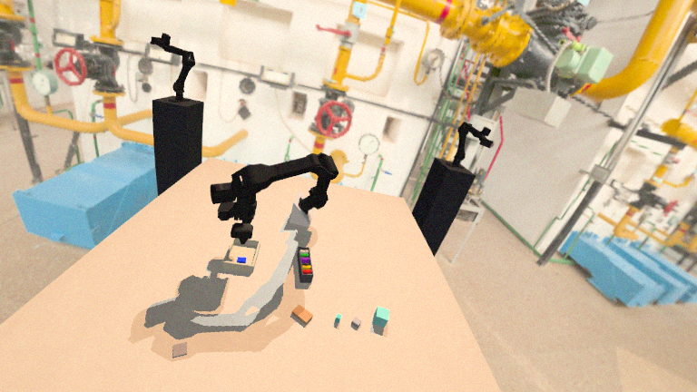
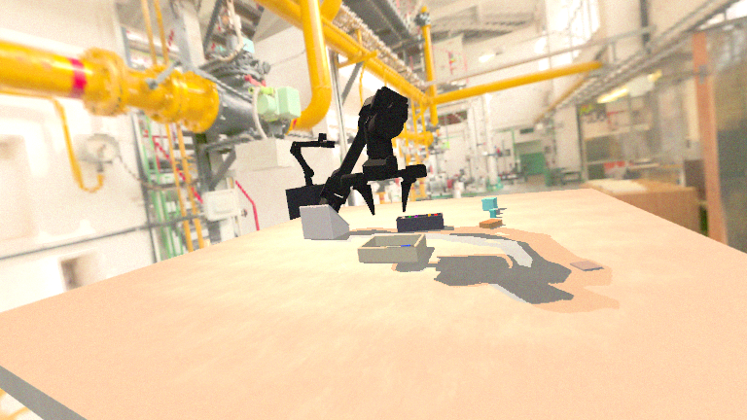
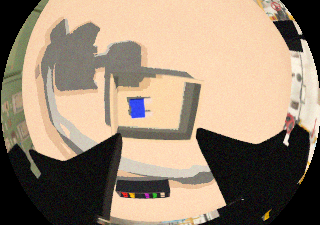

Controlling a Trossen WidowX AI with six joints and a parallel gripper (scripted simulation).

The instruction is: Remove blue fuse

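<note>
The blue fuse (image 1: 241, 259) (image 3: 136, 108) lies flat on the floor of the beige tray (image 1: 233, 266) (image 2: 385, 254) (image 3: 190, 105); in the exterior view only a sliver of it (image 2: 406, 245) shows over the tray's rim. My gripper (image 1: 241, 238) (image 2: 387, 209) (image 3: 159, 136) is open and empty, hanging above the tray with its fingers wide apart. The dark fuse block (image 1: 305, 265) (image 2: 419, 222) (image 3: 142, 188) holds several coloured fuses and stands to the right of the tray, apart from the gripper.
A grey wedge (image 2: 322, 222) stands by the arm's base. An orange block (image 1: 301, 314), a small teal piece (image 1: 337, 320), a grey cube (image 1: 355, 323), a teal block (image 1: 380, 317) and a flat grey tile (image 1: 179, 350) lie nearer the table's front.
</note>
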